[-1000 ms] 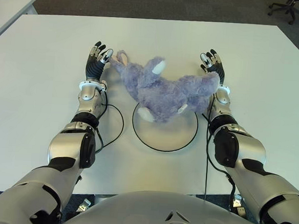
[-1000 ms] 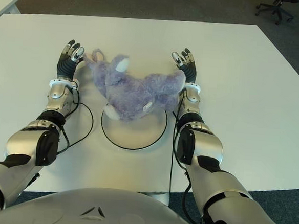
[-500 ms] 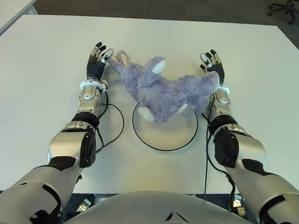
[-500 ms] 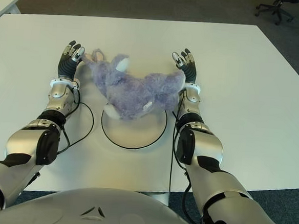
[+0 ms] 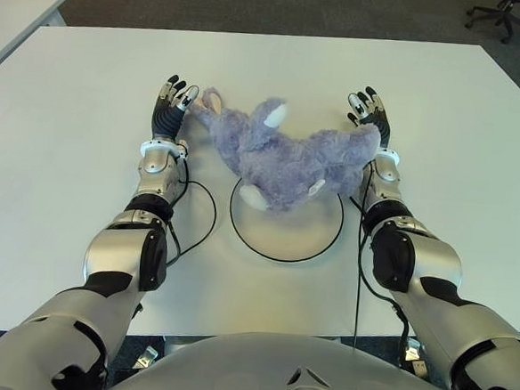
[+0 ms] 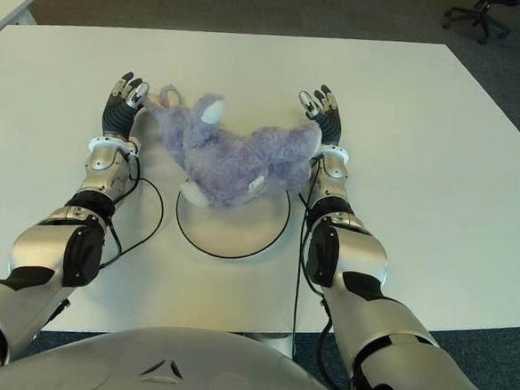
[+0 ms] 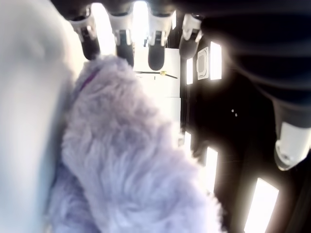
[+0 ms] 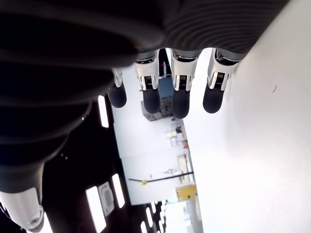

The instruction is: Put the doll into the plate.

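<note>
Purple plush doll (image 5: 285, 157) lies half over the plate's (image 5: 285, 248) far rim on the counter (image 5: 461, 129), my left hand (image 5: 170, 107) and right hand (image 5: 371, 113) flanking it, fingers spread, holding nothing; should scoop evenly, drag it plateward.

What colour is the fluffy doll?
The doll is purple-grey, with small white patches; it shows best in the left eye view.
</note>
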You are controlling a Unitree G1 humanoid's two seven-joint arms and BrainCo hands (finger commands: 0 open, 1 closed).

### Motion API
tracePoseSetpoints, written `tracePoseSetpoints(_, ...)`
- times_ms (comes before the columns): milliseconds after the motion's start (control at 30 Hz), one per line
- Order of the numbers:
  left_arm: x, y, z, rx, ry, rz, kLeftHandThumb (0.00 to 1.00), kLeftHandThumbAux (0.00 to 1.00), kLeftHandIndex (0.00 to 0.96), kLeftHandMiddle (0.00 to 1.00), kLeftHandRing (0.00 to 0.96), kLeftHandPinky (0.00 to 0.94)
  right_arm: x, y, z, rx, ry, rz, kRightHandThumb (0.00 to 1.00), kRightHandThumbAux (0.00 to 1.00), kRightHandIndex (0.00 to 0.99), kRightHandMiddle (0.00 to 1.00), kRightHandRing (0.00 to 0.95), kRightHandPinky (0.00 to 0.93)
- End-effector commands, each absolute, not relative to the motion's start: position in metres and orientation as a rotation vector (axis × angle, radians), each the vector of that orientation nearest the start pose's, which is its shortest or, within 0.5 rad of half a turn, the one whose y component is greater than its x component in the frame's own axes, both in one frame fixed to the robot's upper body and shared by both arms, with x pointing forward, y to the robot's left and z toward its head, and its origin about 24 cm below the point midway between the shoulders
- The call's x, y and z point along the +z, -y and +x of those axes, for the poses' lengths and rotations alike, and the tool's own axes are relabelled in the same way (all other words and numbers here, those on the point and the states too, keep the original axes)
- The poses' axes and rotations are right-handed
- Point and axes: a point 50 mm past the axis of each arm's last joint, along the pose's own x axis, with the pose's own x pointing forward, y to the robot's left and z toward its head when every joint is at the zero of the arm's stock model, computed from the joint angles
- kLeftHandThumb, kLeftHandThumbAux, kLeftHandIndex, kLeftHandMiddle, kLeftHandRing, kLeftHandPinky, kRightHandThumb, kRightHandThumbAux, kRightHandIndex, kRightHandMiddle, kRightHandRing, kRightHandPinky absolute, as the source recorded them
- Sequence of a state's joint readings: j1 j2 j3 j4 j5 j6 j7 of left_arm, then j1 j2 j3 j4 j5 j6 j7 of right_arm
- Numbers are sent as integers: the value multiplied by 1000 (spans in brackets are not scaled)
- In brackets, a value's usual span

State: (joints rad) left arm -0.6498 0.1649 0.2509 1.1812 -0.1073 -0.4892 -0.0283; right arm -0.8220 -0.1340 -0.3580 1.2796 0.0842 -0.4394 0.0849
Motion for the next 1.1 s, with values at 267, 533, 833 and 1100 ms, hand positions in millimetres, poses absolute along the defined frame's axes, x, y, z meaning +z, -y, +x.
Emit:
tracePoseSetpoints(267, -31, -197, 311, 167, -273, -70, 0, 495, 0, 114, 106, 57, 12, 180, 351, -113, -163, 197, 87, 612, 41, 89, 86, 101)
tracePoseSetpoints(533, -34, -197, 310, 168, -298, -75, 0, 495, 1, 114, 104, 73, 12, 179, 351, -112, -164, 195, 77, 622, 39, 83, 79, 99)
tracePoseSetpoints(833, -37, -198, 309, 176, -322, -83, 0, 538, 2, 118, 107, 73, 10, 179, 350, -111, -169, 188, 67, 617, 34, 78, 75, 89)
tracePoseSetpoints(1100, -39, -199, 307, 172, -336, -78, 0, 540, 0, 111, 107, 73, 9, 178, 349, -111, -173, 190, 66, 613, 32, 78, 73, 87)
